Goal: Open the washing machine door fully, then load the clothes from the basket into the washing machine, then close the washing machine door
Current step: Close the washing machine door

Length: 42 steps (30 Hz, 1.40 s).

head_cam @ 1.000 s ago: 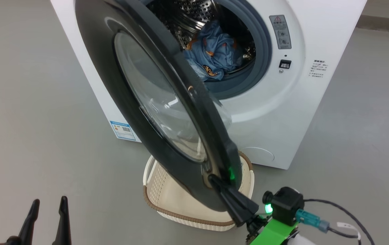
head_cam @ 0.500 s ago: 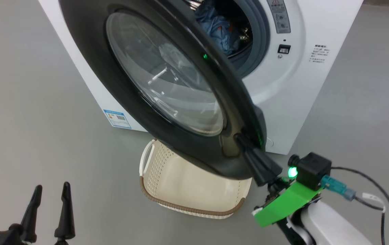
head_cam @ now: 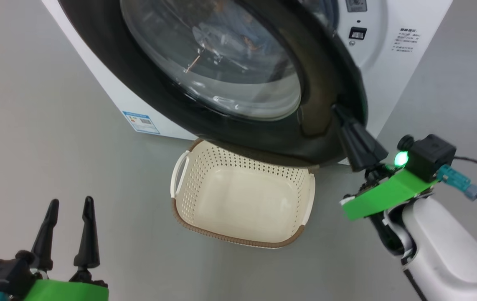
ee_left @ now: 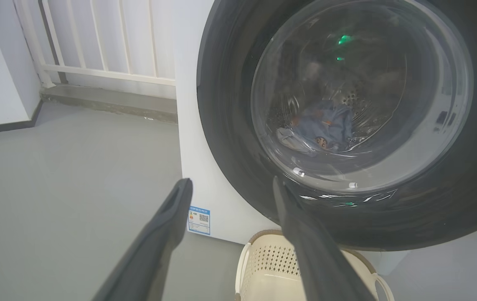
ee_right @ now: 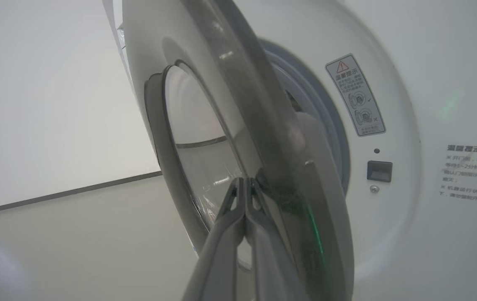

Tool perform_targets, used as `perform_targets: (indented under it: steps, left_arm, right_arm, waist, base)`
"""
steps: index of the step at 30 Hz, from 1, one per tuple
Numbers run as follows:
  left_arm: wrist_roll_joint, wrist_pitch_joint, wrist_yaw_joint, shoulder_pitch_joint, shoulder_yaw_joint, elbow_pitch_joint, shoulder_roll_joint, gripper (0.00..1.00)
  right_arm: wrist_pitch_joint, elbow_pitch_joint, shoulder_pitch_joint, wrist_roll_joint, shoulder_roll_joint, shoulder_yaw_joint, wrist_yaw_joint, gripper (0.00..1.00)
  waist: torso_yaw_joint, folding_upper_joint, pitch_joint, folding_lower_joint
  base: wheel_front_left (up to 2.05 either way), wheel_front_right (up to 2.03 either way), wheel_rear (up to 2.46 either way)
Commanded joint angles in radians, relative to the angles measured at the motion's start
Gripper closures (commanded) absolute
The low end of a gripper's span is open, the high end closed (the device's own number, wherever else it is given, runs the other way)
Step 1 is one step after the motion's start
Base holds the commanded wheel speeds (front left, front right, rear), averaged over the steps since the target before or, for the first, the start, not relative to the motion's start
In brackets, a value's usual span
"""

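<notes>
The washing machine door (head_cam: 146,83), black with a clear glass bowl, stands partly open in front of the white washing machine (head_cam: 405,67). My right gripper (head_cam: 339,110) is shut with nothing in it, its tips pressed against the door's outer face near the free edge; the right wrist view shows the same right gripper (ee_right: 244,180) on the door (ee_right: 238,104). The clothes (ee_left: 322,125), light blue with orange prints, lie in the drum behind the glass. The cream basket (head_cam: 238,241) sits empty on the floor below the door. My left gripper (head_cam: 71,201) hangs open at the lower left, apart from everything.
A blue label (head_cam: 140,122) marks the machine's lower left corner. Grey floor spreads to the left and in front of the basket. In the left wrist view a white railing (ee_left: 109,46) and a low step stand behind the machine. The grey gasket (ee_right: 309,88) shows past the door's edge.
The door has swung from half open towards the machine, with my shut right gripper moving with it. More of the basket shows from under the door. The head camera has shifted.
</notes>
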Motion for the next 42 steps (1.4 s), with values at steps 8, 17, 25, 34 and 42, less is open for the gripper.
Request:
perform_targets:
  steps: [8,17,25,34,42]
  left_arm:
    - [-0.017,-0.006,0.001,-0.073,0.016,-0.035,0.009,0.0]
    - [-0.024,-0.006,0.001,-0.122,-0.001,-0.043,-0.001,0.0]
    - [-0.025,-0.006,0.001,-0.146,-0.009,-0.044,-0.009,0.0]
    - [-0.028,-0.006,0.001,-0.169,-0.015,-0.042,-0.003,0.0]
    - [-0.022,-0.006,0.001,-0.153,-0.014,-0.016,0.001,0.0]
  right_arm:
    - [-0.005,-0.004,-0.102,0.005,-0.024,-0.066,0.0,1.0]
    - [-0.005,0.012,-0.202,-0.004,-0.04,-0.141,0.0,1.0]
    - [-0.005,0.024,-0.253,-0.014,-0.047,-0.177,0.0,1.0]
    - [-0.005,0.038,-0.293,-0.026,-0.039,-0.193,0.0,1.0]
    - [-0.005,0.032,-0.235,-0.013,-0.029,-0.161,0.0,1.0]
  waist:
    - [0.029,0.0,0.062,0.0]
    - [0.052,0.0,0.131,0.0]
    - [0.064,0.0,0.162,0.0]
    - [0.063,0.0,0.185,0.0]
    - [0.042,0.0,0.141,0.0]
  base:
    - [0.0,0.0,0.0]
    - [0.0,0.0,0.0]
    - [0.0,0.0,0.0]
    - [0.0,0.0,0.0]
    - [0.0,0.0,0.0]
